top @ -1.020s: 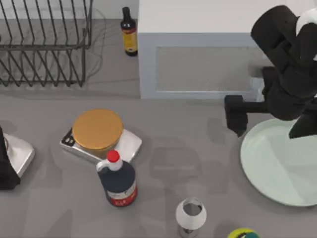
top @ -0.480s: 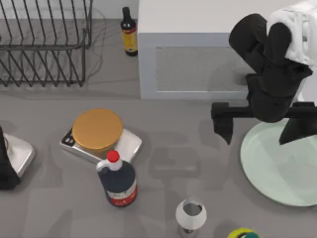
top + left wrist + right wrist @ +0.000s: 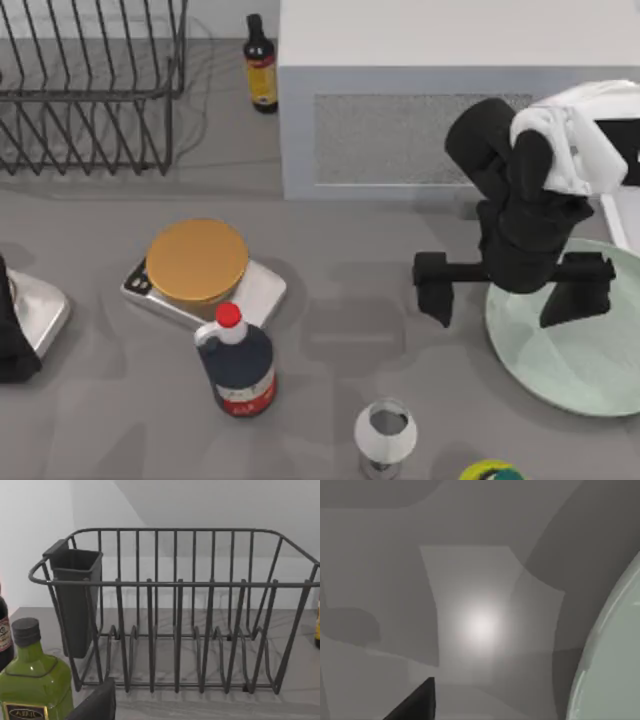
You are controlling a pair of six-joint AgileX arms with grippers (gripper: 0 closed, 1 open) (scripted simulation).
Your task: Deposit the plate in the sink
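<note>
Two fingers of right gripper [image 3: 510, 290] spread wide, straddling the plate's [image 3: 580, 350] 9 o'clock rim, holding nothing. Plate lies flat at table's 3 o'clock edge.

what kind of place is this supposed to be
Most likely a rendered kitchen counter: a wire dish rack stands at the back left, sauce bottles and a kitchen scale sit on the grey top, and a mint green plate lies at the right.
</note>
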